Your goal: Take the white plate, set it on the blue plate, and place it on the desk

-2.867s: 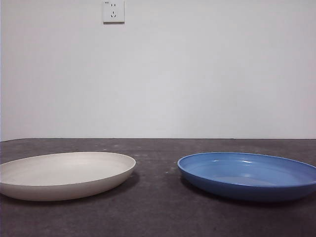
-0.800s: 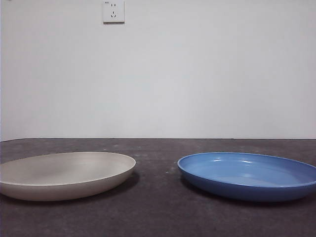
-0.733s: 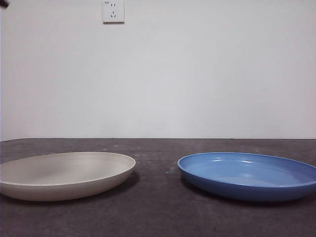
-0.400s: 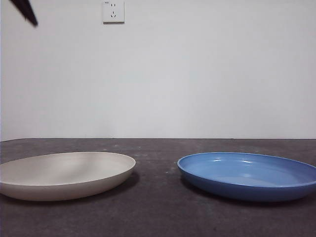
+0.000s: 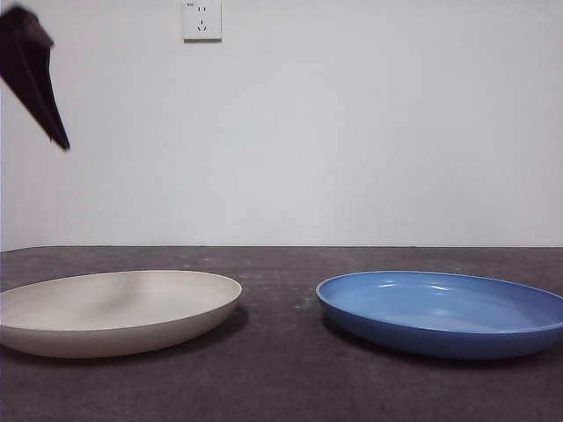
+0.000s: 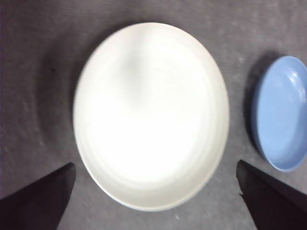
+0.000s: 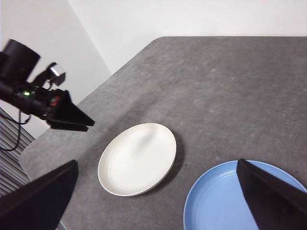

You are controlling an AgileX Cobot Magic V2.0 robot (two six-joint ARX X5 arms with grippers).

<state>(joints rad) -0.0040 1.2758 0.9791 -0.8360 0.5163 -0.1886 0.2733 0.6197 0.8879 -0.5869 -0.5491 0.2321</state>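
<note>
white plate point(image 6: 151, 115): cream, round, shallow, flat on the desk point(image 5: 281, 369).
left gripper point(image 6: 153, 201): jaws spread wide, empty, above the plate.
right gripper point(image 7: 158, 201): jaws apart, empty.

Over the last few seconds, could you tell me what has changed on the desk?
The left tool has come down into the front view from the top corner and now hangs high above the white plate, jaws open, touching nothing. Nothing has been grasped. The white plate and the blue plate lie apart on the desk, unmoved. The right tool waits, also open.
</note>
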